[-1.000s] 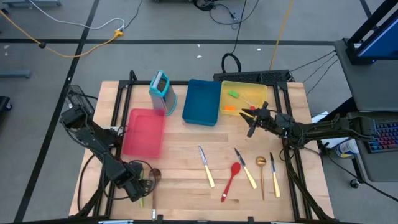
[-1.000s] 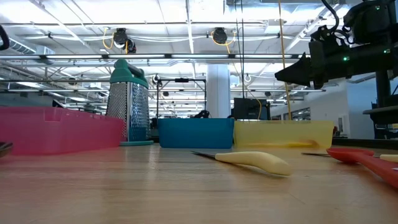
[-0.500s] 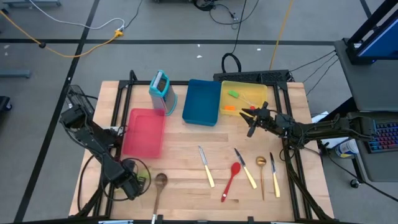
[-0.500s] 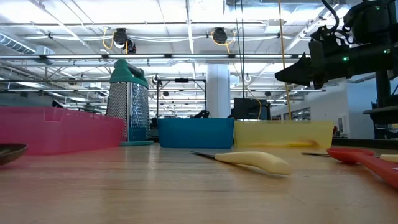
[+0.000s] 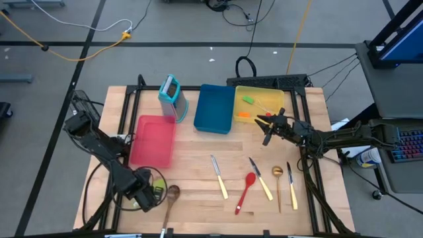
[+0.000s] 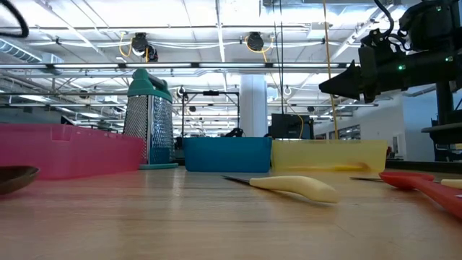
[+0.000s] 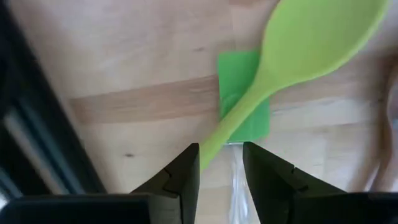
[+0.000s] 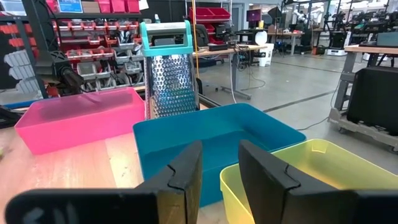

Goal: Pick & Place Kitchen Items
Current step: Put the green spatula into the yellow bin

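My left gripper (image 5: 151, 192) is low over the table's near left corner and open. In the left wrist view its fingers (image 7: 221, 168) stand on either side of a green spoon's handle (image 7: 214, 143), whose bowl (image 7: 323, 37) points away. The spoon lies over a green mini spatula (image 7: 244, 112). A wooden spoon (image 5: 170, 198) rests on the table just right of that gripper. My right gripper (image 5: 266, 125) hovers open and empty by the near edge of the yellow tray (image 5: 261, 92). That tray holds a green (image 5: 248, 99) and an orange (image 5: 244, 117) spatula. My left gripper comes at the green spoon's handle (image 7: 208, 152) from above, its fingers along the handle. The handle runs close beside one finger (image 7: 186, 171), with a gap to the other. Whether it touches, I cannot tell.
A red tray (image 5: 153, 139), a blue tray (image 5: 213, 108) and a teal-topped grater (image 5: 172, 98) stand along the far side. On the near right lie cream-handled knives (image 5: 219, 177) (image 5: 261, 178) (image 5: 291, 185), a red spoon (image 5: 246, 190) and a gold spoon (image 5: 278, 185).
My left gripper drew back toward the table's left edge, uncovering the wooden spoon's bowl, then came a little way back to the right. Green now shows at its fingertips. The right arm kept still.
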Action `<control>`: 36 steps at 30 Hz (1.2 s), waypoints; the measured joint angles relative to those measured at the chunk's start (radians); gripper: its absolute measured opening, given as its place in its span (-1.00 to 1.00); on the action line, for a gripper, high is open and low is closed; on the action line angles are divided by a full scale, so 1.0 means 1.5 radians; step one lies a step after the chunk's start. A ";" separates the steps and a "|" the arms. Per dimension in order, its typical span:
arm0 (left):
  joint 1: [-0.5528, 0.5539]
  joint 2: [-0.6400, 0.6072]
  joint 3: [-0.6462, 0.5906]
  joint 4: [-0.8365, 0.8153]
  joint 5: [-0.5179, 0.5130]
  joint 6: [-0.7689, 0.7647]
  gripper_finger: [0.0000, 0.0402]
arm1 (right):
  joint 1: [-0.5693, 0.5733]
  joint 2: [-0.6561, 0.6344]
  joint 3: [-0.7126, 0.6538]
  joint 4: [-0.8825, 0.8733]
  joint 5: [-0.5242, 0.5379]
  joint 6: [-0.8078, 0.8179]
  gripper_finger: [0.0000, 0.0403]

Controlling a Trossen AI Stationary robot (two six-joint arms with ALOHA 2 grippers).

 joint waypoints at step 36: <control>0.000 0.078 0.057 -0.082 -0.058 -0.019 -0.37 | 0.000 0.000 0.000 0.001 0.000 -0.002 -0.50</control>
